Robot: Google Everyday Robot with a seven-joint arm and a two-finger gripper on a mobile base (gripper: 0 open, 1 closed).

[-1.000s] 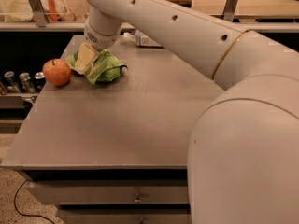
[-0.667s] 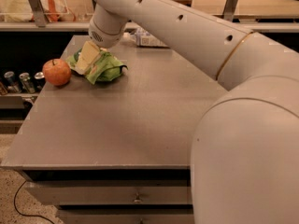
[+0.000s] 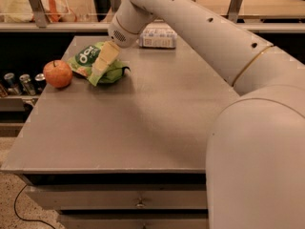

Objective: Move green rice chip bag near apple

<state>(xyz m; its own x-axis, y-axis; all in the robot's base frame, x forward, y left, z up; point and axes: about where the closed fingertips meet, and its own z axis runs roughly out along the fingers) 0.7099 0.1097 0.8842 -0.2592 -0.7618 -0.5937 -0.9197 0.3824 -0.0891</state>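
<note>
The green rice chip bag (image 3: 87, 57) lies on the grey table (image 3: 143, 123) at its far left, with its dark green patch and white lettering facing up. The red-orange apple (image 3: 57, 73) stands just left of the bag, a small gap away. My gripper (image 3: 99, 70) hangs from the white arm and points down-left over the right half of the bag, covering part of it. I cannot see whether it touches the bag.
A white-and-blue labelled box (image 3: 157, 36) lies at the table's back edge, behind the arm. Several cans (image 3: 19, 83) stand on a lower shelf left of the table. My white arm and body fill the right side of the view.
The arm has shifted right a little, so the bag's lettered patch now shows. The bag and the apple stay where they were.
</note>
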